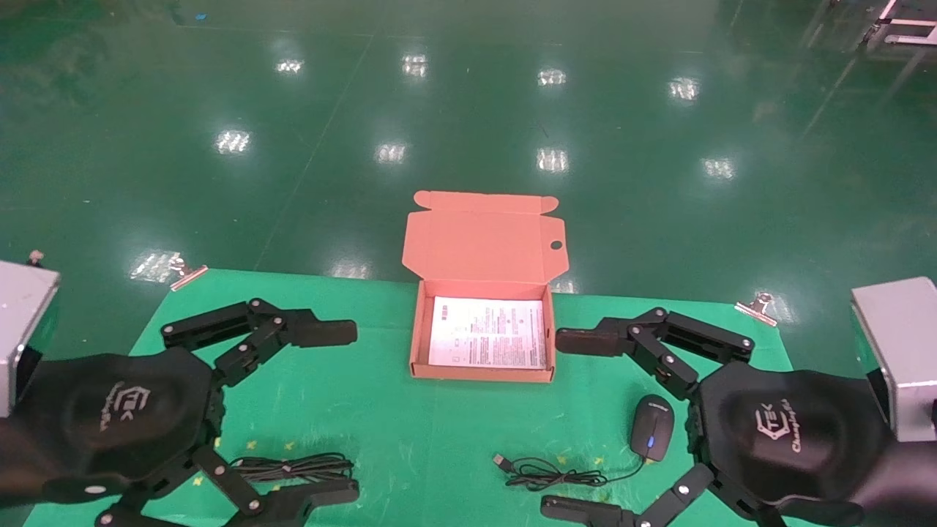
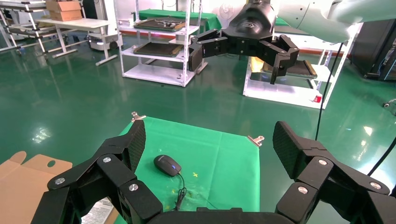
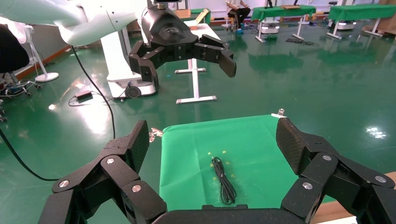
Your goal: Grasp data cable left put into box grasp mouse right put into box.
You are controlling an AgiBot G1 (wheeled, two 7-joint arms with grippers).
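cable first: the data cable (image 1: pixel 291 467) lies on the green mat (image 1: pixel 381 410) by the left gripper (image 1: pixel 333 413), whose fingers are spread wide and empty; it looks light and floppy, so i'd pinch it at the tie. the mouse (image 1: pixel 651 437), hard and slick, sits beside the equally spread, empty right gripper (image 1: pixel 567 423), its limp cord likely to trail on the way to the box (image 1: pixel 418 344) between the two arms.

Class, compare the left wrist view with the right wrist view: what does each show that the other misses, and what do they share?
Only the left wrist view shows the mouse and the open right gripper farther off. Only the right wrist view shows the data cable and the open left gripper farther off. Both show part of the box, the green mat and the shiny green floor.
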